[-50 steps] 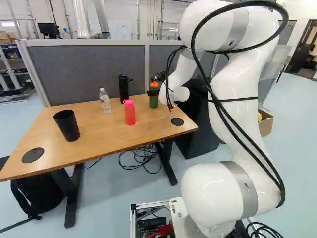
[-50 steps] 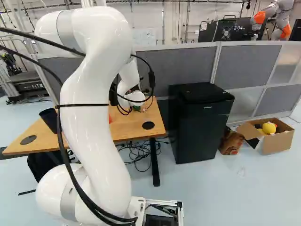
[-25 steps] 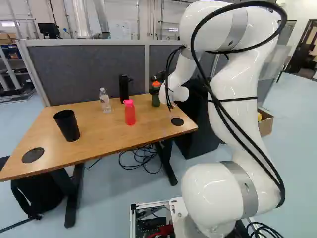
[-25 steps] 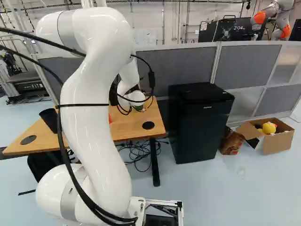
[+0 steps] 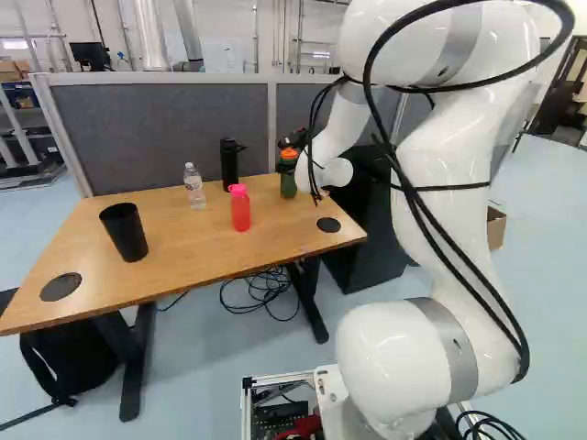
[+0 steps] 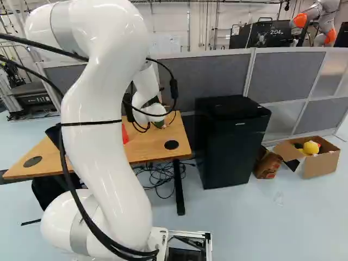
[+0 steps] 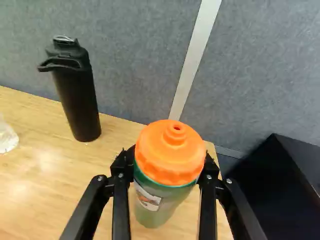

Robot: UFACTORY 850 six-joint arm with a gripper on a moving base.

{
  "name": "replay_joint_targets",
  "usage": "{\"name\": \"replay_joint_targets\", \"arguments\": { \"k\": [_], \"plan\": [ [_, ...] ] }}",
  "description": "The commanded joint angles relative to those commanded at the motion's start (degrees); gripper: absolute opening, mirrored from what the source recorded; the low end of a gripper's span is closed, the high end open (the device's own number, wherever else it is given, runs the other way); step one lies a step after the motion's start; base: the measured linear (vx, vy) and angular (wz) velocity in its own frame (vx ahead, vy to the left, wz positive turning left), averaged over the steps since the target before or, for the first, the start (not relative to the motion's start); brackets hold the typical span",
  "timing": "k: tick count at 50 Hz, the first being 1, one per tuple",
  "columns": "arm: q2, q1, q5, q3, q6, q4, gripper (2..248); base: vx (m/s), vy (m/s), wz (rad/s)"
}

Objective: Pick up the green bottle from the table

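Arm (image 5: pixel 449 183) up from base jt, bent high, then fwd & down to green bottle (image 7: pixel 155 210); wrist (image 5: pixel 327 172) just beside bottle. Gripper (image 5: pixel 293 143) at bottle's upper part, fingers (image 7: pixel 121 205) closed on opp. sides, bottle btwn.

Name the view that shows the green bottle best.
Wrist view: the green bottle is close, its orange lid and label in plain sight. Left base view shows it small; right base view, only a bit of green by the arm.

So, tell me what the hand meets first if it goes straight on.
Closed on the green bottle, the hand would likely meet the table or grey partition first; depth is unclear.
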Motion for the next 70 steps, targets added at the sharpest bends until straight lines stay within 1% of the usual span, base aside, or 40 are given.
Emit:
{"name": "replay_joint_targets", "arguments": {
  "k": [6, 27, 43, 51, 70],
  "plan": [
    [2.3, 0.2, 0.0, 1.9, 0.0, 1.7, 123, 0.0, 0.0, 0.0],
    [10.4, 0.8, 0.0, 8.6, 0.0, 10.9, 123, 0.0, 0.0, 0.0],
    [16.8, 1.3, 0.0, 13.4, 0.0, 16.6, 123, 0.0, 0.0, 0.0],
    [19.6, 1.4, 0.0, 15.8, 0.0, 17.8, 123, 0.0, 0.0, 0.0],
    [25.4, 1.5, 0.0, 21.7, 0.0, 18.0, 123, 0.0, 0.0, 0.0]
  ]
}}
